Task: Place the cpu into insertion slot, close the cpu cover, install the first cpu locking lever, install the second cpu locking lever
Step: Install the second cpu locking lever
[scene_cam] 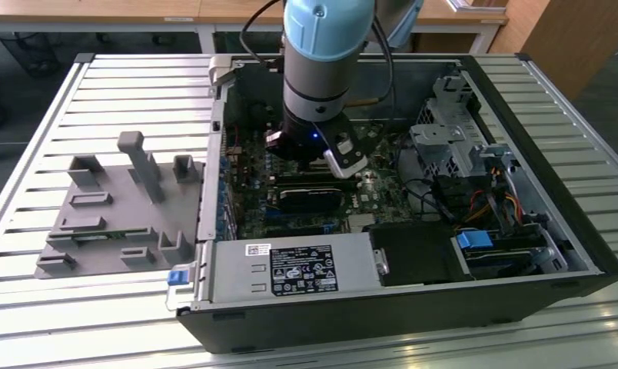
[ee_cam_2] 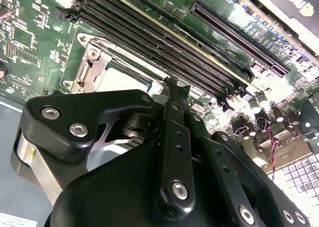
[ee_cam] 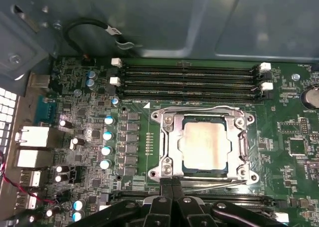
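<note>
In the first wrist view the cpu (ee_cam: 204,146) lies flat in the insertion slot (ee_cam: 207,170), its dull silver face showing through the cut-out of the cpu cover (ee_cam: 168,143), which lies down over it. One thin wire lever (ee_cam: 199,108) runs along the cover's side toward the memory slots, another (ee_cam: 222,185) along the opposite side. My gripper (ee_cam: 171,181) is shut, its tips together at the end of that second lever by the cover's corner. The second wrist view shows the gripper (ee_cam_2: 172,83) beside the cpu (ee_cam_2: 122,80). In the exterior view the gripper (scene_cam: 324,165) reaches down into the case.
Long black memory slots (ee_cam: 189,80) run beside the socket, and a row of capacitors (ee_cam: 106,142) stands on its other side. The open computer case (scene_cam: 570,231) walls the board in, with a power supply (scene_cam: 288,269) at the front. A grey fixture (scene_cam: 114,207) sits at the exterior view's left.
</note>
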Robot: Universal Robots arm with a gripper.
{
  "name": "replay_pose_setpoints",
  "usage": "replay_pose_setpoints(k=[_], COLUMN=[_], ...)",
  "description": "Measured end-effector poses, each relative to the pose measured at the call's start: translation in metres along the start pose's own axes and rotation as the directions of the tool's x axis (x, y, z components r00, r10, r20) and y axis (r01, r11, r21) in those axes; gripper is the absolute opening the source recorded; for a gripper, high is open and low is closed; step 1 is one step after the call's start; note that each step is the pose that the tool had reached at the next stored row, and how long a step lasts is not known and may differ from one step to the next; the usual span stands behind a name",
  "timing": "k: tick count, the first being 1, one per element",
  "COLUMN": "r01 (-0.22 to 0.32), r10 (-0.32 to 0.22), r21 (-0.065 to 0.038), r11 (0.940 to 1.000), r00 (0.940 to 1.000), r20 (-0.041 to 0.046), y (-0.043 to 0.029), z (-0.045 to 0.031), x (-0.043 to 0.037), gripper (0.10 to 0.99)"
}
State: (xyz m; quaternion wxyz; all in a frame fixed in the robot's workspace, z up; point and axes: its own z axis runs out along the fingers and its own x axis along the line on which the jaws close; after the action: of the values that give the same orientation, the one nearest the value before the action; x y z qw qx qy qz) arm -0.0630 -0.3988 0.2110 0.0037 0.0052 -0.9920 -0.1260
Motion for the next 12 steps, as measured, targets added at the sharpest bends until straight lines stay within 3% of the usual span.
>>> replay_pose_setpoints(k=[12], r01=[-0.004], r10=[0.004], r21=[-0.029], r11=[0.9996], r00=[1.0000], r20=[0.0013], y=[-0.0051], z=[0.0103], x=[0.0060], gripper=[0.106])
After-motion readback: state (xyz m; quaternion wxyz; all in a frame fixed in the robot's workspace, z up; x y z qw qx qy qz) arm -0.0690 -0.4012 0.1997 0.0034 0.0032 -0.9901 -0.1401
